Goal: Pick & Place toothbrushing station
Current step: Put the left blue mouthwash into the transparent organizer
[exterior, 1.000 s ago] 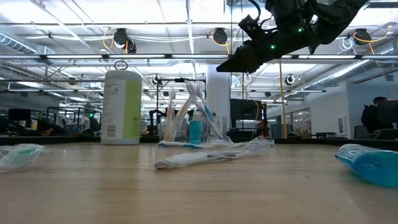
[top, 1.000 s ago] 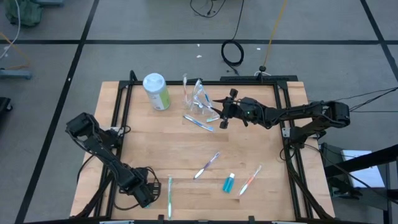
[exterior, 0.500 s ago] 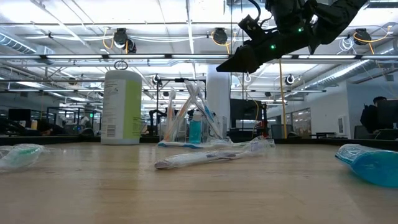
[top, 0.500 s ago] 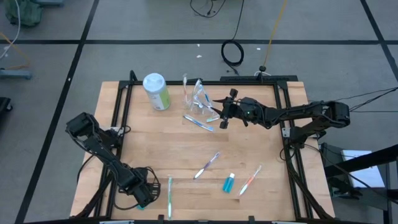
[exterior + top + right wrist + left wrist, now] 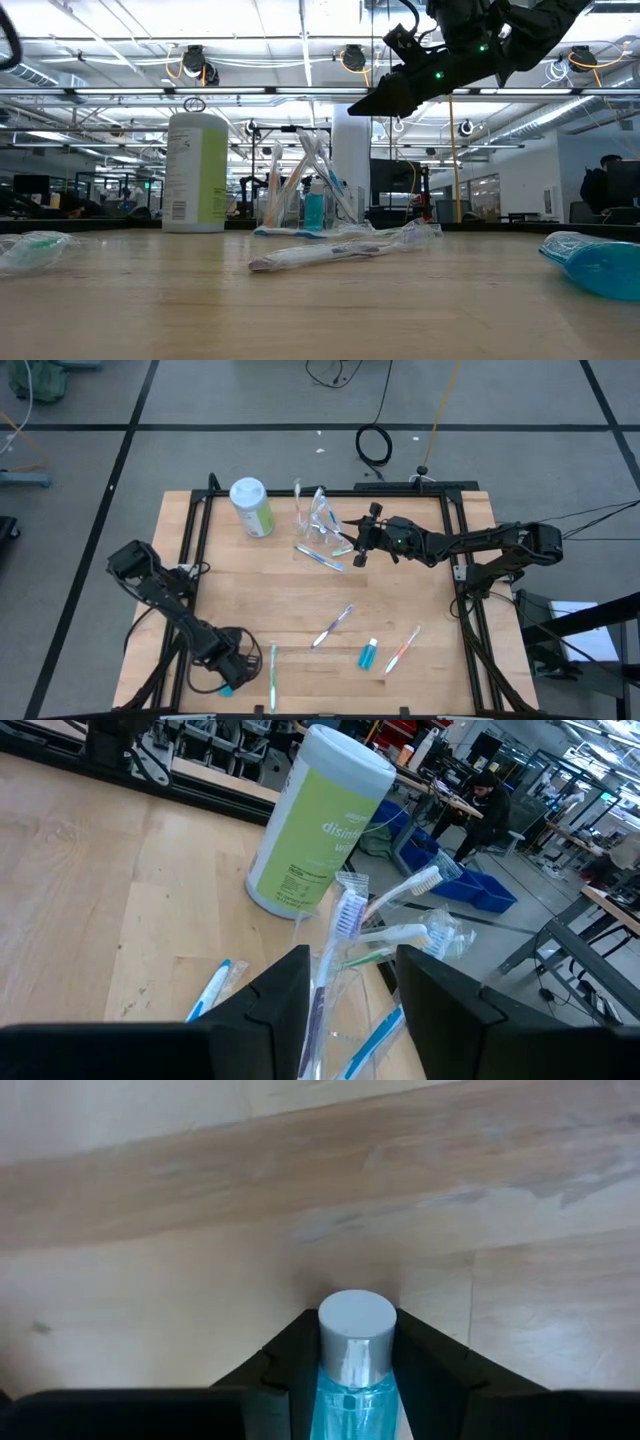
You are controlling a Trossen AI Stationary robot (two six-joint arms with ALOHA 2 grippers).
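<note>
The left end effector (image 5: pixel 228 678) is sitting low at the near left part of the bench (image 5: pixel 280 600), and a small blue tube (image 5: pixel 352 1370) with a white cap is lying between its two fingers (image 5: pixel 285 1375). In the left wrist view the fingers are standing right against the tube's sides, pinching it, with the cap poking out past their tips. Only the cap and upper body of this tube are showing; the rest is cut off.

Just beside that end effector a green-handled toothbrush (image 5: pixel 273 674) is lying on the wood.

The right end effector (image 5: pixel 360 542) is hovering above the far middle of the bench, its fingers spread with nothing between them. Just in front of it the clear cup (image 5: pixel 318 520) is holding several toothbrushes (image 5: pixel 345 915); the cup's wall is hard to make out. A green and white wipes canister (image 5: pixel 251 507) is standing nearby.

A wrapped blue toothbrush (image 5: pixel 320 558) is lying just beside the cup. Farther toward the near edge, a purple toothbrush (image 5: pixel 332 626), another blue tube (image 5: pixel 369 654) and an orange toothbrush (image 5: pixel 402 648) are lying apart from both arms.
</note>
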